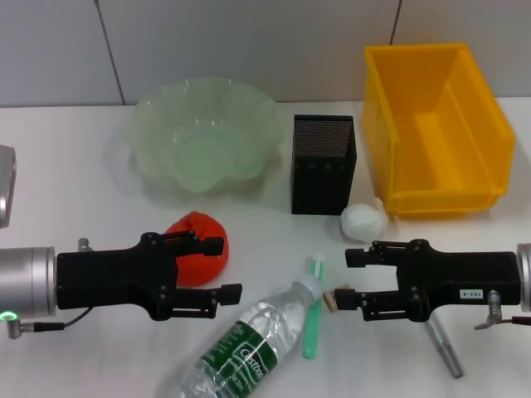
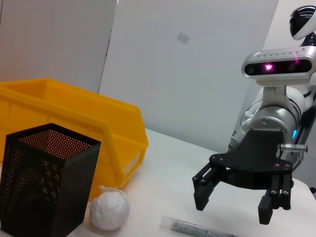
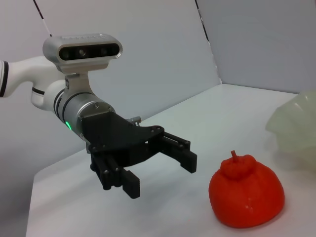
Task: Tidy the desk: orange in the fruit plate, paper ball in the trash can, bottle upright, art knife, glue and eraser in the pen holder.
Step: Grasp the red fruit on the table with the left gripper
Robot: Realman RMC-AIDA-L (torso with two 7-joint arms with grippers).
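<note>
Clear plastic bottle (image 1: 241,351) with dark green label lies on its side on the white worktop (image 1: 75,174), below and between both grippers. Left gripper (image 1: 225,267): jaws spread, red-orange fruit (image 1: 197,248) just behind them. Right gripper (image 1: 352,278): jaws spread, tiny beige eraser (image 1: 339,299) at the lower jaw tip, white paper ball (image 1: 363,220) just beyond.

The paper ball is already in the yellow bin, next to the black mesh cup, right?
Not quite. The paper ball is next to the black mesh cup, but it is not in the yellow bin. It sits on the desk just outside the bin's front corner, as the head view shows.
</note>
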